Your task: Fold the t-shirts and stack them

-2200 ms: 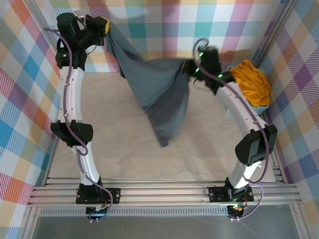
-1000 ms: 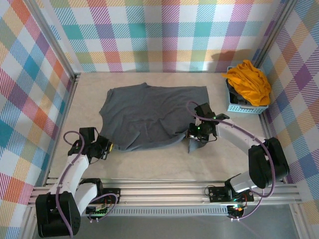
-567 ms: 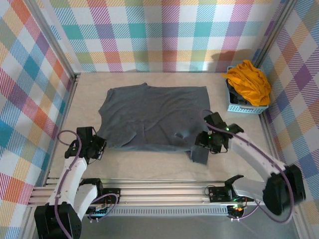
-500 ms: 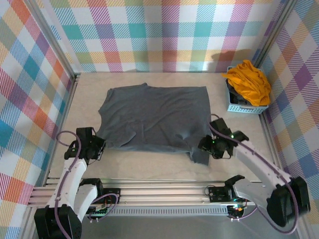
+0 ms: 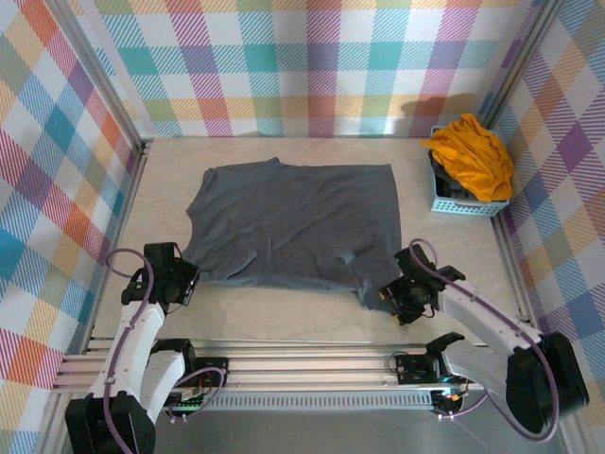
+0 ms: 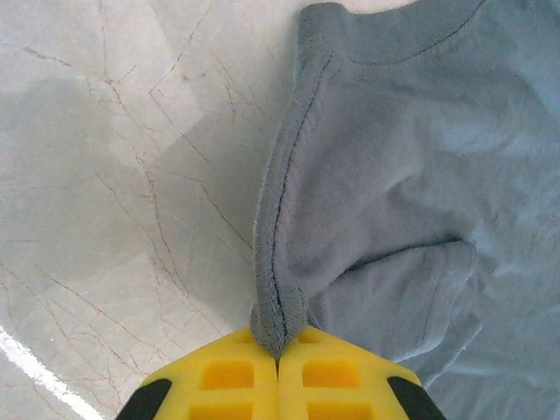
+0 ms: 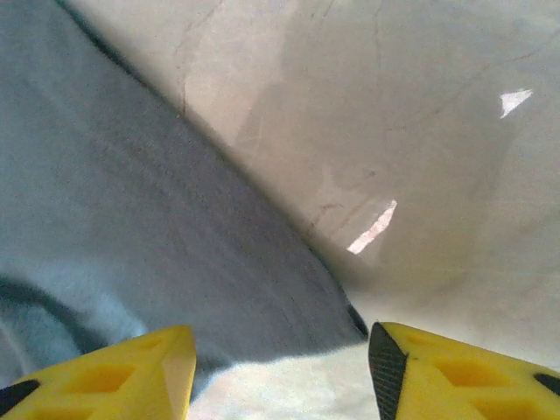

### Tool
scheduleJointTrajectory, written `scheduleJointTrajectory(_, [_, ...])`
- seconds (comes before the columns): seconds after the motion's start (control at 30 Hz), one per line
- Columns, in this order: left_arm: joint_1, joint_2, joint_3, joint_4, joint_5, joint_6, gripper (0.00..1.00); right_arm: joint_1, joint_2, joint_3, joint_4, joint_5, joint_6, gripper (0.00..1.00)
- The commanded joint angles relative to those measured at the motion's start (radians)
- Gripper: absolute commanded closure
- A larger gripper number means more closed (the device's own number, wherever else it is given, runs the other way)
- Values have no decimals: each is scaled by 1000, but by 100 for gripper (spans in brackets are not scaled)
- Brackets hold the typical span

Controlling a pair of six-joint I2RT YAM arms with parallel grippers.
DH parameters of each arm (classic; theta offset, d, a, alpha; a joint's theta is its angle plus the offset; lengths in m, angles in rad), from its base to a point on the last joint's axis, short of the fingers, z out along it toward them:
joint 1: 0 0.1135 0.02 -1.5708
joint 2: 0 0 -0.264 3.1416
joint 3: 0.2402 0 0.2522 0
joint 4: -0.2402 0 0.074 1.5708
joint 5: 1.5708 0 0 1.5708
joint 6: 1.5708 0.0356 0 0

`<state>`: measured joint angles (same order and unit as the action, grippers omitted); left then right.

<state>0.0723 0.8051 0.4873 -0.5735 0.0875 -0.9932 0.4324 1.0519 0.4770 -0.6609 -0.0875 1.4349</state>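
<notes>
Yellow-tipped, the left jaws are pressed together on a bunched bit of hem at the near-left corner of the grey t-shirt, low against the tabletop. That grip looks meant to hold the corner taut so the cloth lies spread. The right jaws stand apart at the near-right corner and grip nothing, with the shirt's edge lying just ahead of them, probably because that corner already rests on the surface. The shirt lies laid flat across the middle of the tabletop, a little rumpled along its near edge, and by my reading at least one fold has been made already. The mustard t-shirt is heaped in a light-blue basket at the far right, well apart. The tabletop is pale with fine stone-like veins. Bright plaid walls close three sides, and an aluminium rail runs along the near edge.
</notes>
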Motion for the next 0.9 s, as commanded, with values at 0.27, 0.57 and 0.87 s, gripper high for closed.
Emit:
scheduleJointTrajectory(0.27, [-6,0,27,11,30,28,100,6,-69,-19,-33,-24,186,49])
scheduleJointTrajectory(0.57, [-6,-4,44,-3,29,39,100,19,-111,-44,-39,-50,242,43])
scheduleJointTrajectory(0.87, [-7,-3,54,-6,30,42,100,16,-8,-112,172,-57,293,54])
